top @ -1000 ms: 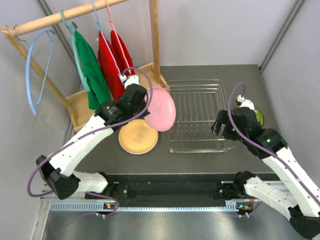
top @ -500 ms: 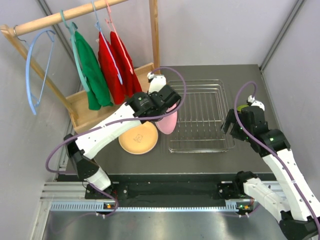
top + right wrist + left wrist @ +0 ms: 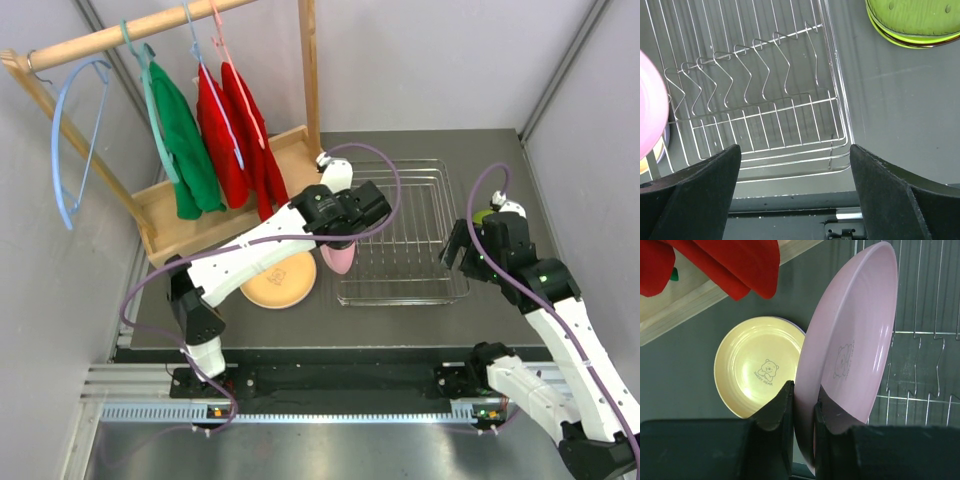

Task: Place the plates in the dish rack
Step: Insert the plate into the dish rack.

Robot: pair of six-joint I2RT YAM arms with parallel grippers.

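Note:
My left gripper [image 3: 804,407] is shut on the rim of a pink plate [image 3: 855,340], which it holds on edge. In the top view the pink plate [image 3: 338,258] hangs over the left end of the silver wire dish rack [image 3: 405,297], below the left gripper [image 3: 347,232]. An orange-tan plate [image 3: 757,367] lies flat on the table left of the dish rack [image 3: 925,365], with a lavender rim showing under it. My right gripper [image 3: 794,165] is open and empty above the front right corner of the dish rack [image 3: 790,104]. A lime green plate [image 3: 912,20] lies on a dark one right of the rack.
A wooden clothes stand [image 3: 170,215] fills the back left, with red garments [image 3: 235,120], a green one [image 3: 180,140] and a blue hanger [image 3: 70,140] on its rail. Red cloth [image 3: 725,265] hangs close by the left wrist. Grey walls close in the sides.
My left arm has shifted a little to the right, keeping the pink plate by the rack's left end and turning it somewhat. The right gripper drew back slightly to the right.

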